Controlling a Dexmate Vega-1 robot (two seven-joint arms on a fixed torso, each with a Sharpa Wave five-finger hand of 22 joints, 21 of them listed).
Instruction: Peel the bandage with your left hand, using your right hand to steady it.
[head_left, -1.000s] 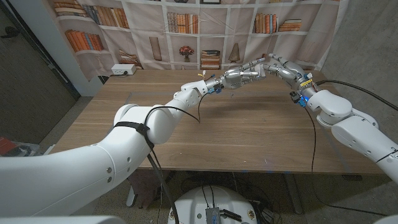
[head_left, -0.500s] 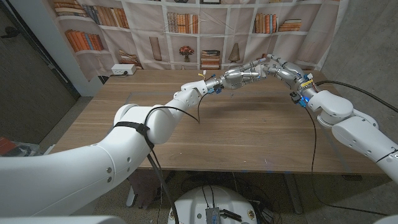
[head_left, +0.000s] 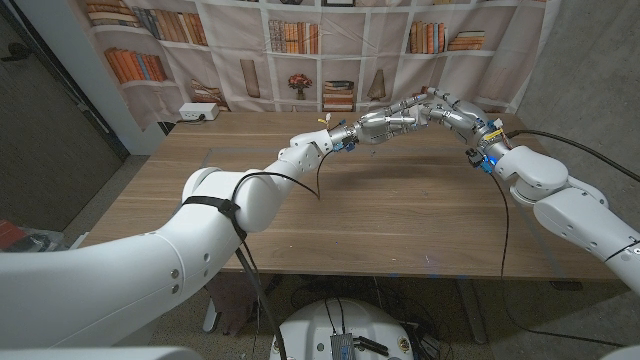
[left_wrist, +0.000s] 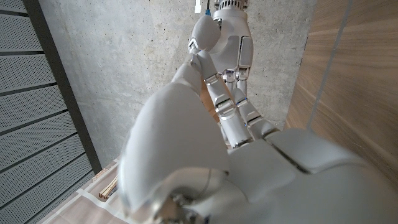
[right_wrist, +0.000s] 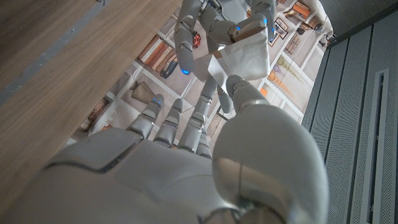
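Bandage (right_wrist: 247, 55): white wrapper, raised above the wooden table (head_left: 400, 215) at its far right side, pinched between the fingertips of the left hand. Left hand (head_left: 385, 123): fingers drawn together on one edge of the bandage, meeting the right hand (head_left: 445, 111) fingertip to fingertip. Right hand: thumb and fingers part open at the opposite edge, other fingers extended alongside.

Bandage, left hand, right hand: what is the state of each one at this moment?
bandage: held up above the table, its white wrapper gripped by the left hand, not yet clearly peeled apart.
left hand: raised above the table, fingers pinching the bandage.
right hand: raised, meeting the left hand, fingers part open at the bandage.
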